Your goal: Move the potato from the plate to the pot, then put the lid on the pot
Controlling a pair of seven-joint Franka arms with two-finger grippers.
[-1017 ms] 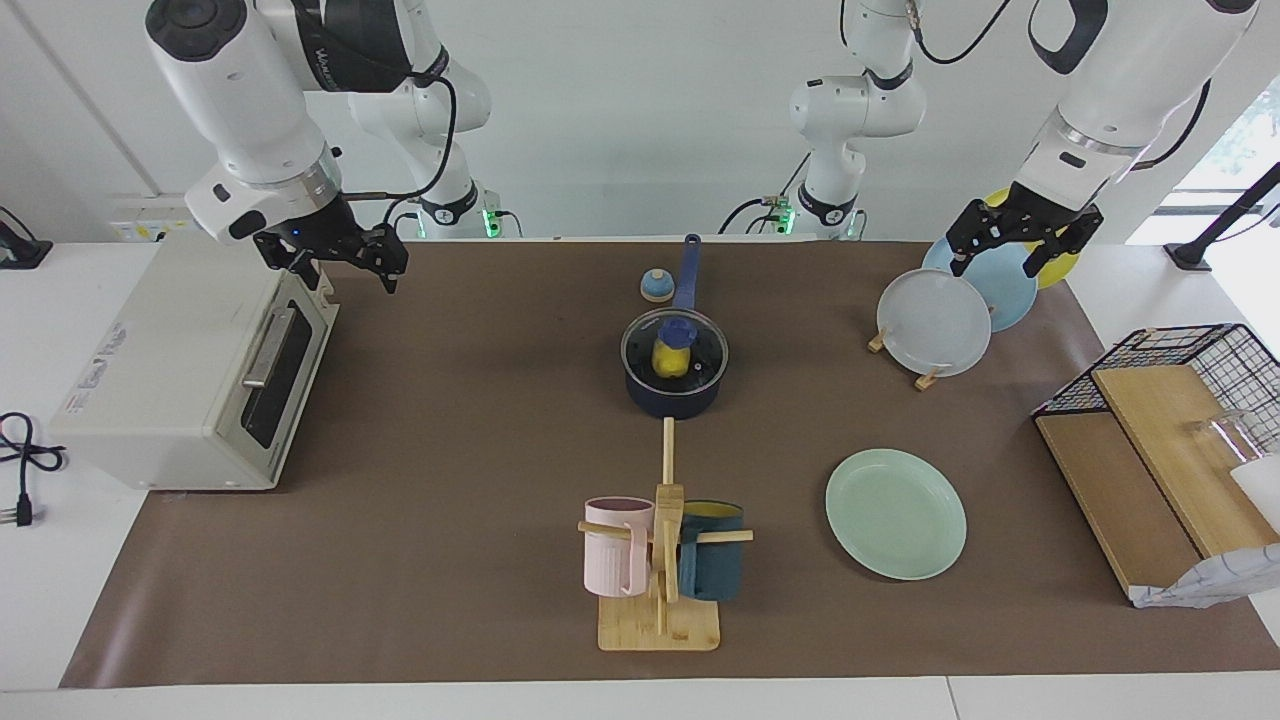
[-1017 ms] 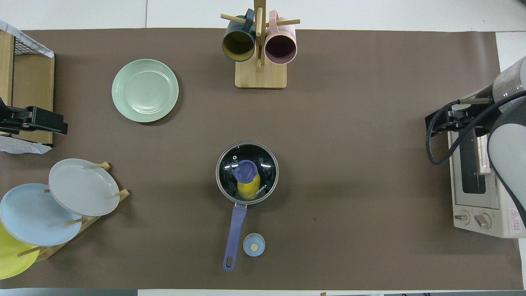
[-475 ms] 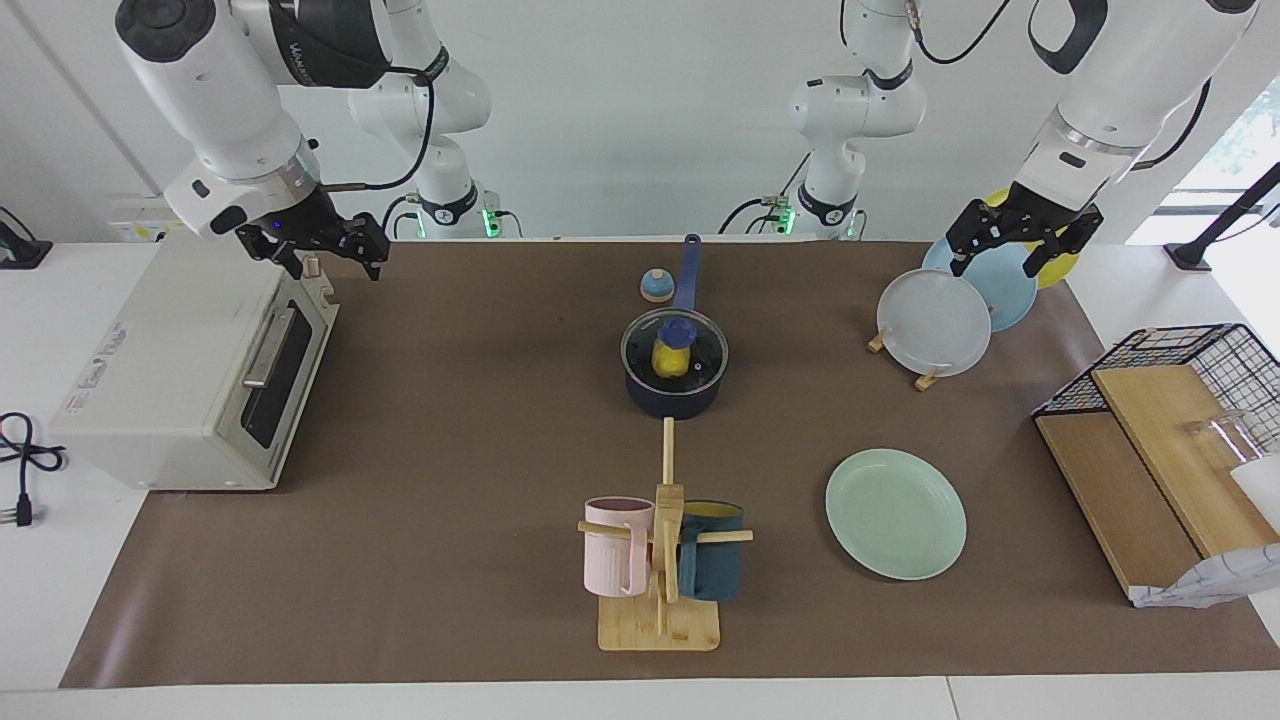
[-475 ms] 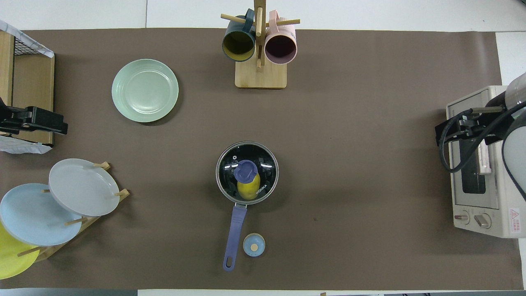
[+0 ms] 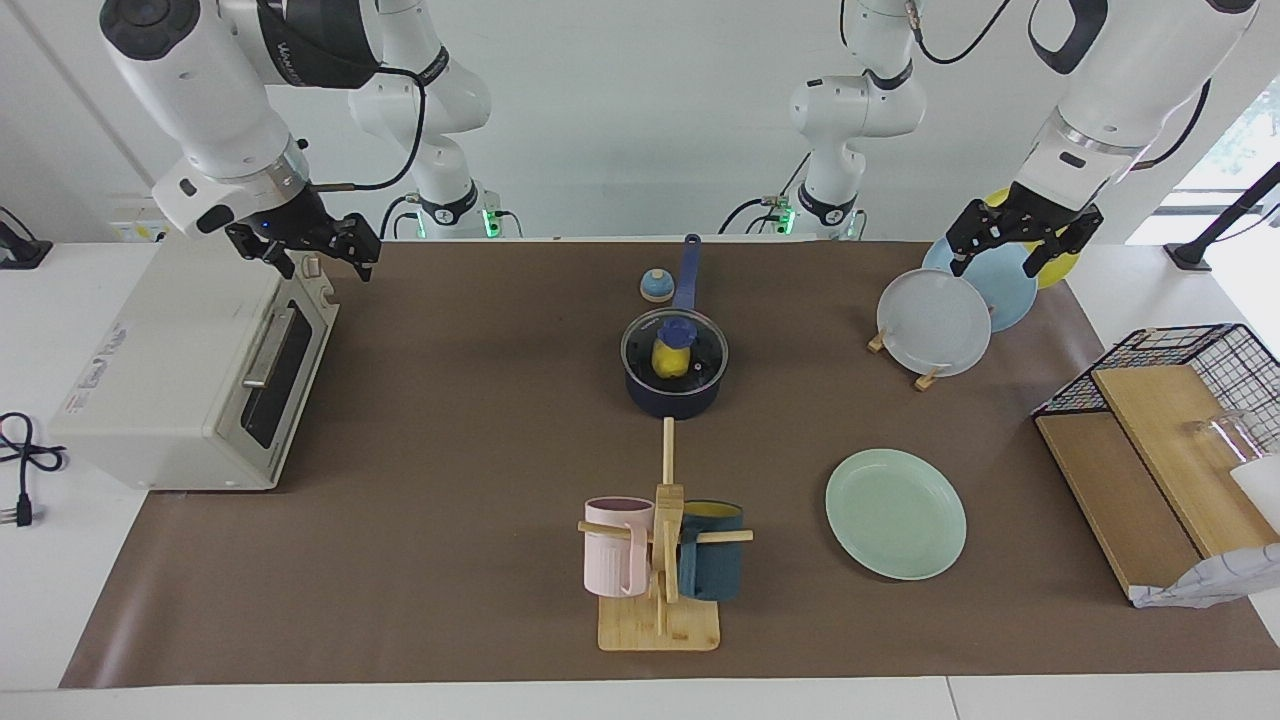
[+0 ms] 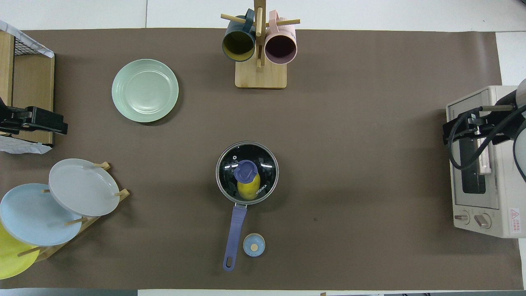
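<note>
The dark navy pot (image 5: 675, 398) stands mid-table, its long blue handle pointing toward the robots. The glass lid (image 5: 702, 346) with a blue knob sits on it. Through the glass I see the yellow potato (image 5: 668, 360) inside the pot. The mint-green plate (image 5: 895, 513) lies bare, farther from the robots and toward the left arm's end. My right gripper (image 5: 322, 262) hangs open over the toaster oven's corner, holding nothing. My left gripper (image 5: 997, 258) hangs open near the plate rack, also holding nothing. From overhead, the pot (image 6: 246, 172) and the plate (image 6: 145, 90) show the same.
A toaster oven (image 5: 190, 370) stands at the right arm's end. A mug tree (image 5: 660, 560) with pink and teal mugs stands farther out than the pot. A small bell (image 5: 655, 286) sits beside the pot handle. Plate rack (image 5: 935, 320) and wire basket (image 5: 1190, 370) stand at the left arm's end.
My right gripper has drawn back toward its own end of the table, now over the toaster oven. The left arm, pot, lid and potato have not moved.
</note>
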